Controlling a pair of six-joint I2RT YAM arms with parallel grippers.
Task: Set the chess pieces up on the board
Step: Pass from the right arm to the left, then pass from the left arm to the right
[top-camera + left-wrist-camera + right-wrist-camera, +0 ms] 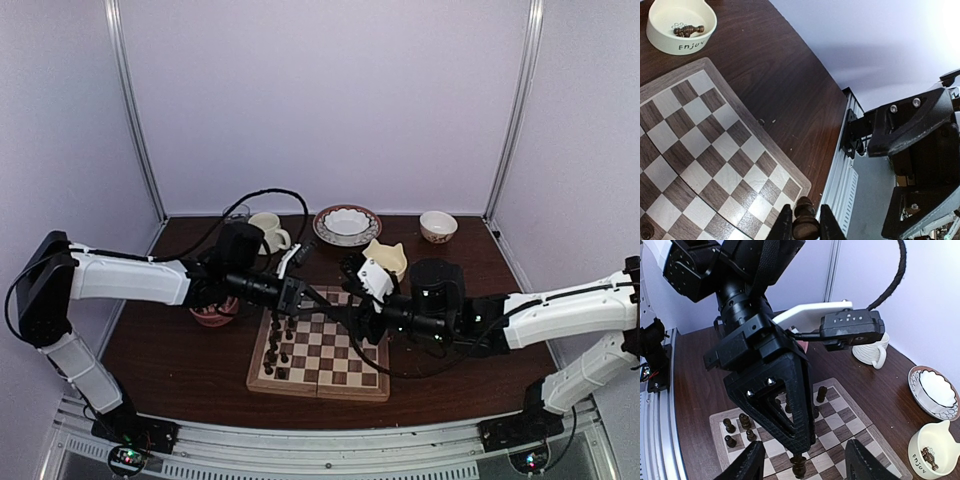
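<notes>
Over the board, lower straight and slowly, staying clear of the standing pieces on its left side. With the left gripper clamped on one dark chess piece high above the board, centre first, seat the base flat, then part the fingers. Before that, bring the right gripper (jaws open, gripping nothing) to the piece to take it over.

Counted:
- one board
- two grippers
- one cream bowl with at least one spare piece lying inside
- more than eight standing pieces — not countable exactly behind the arms
</notes>
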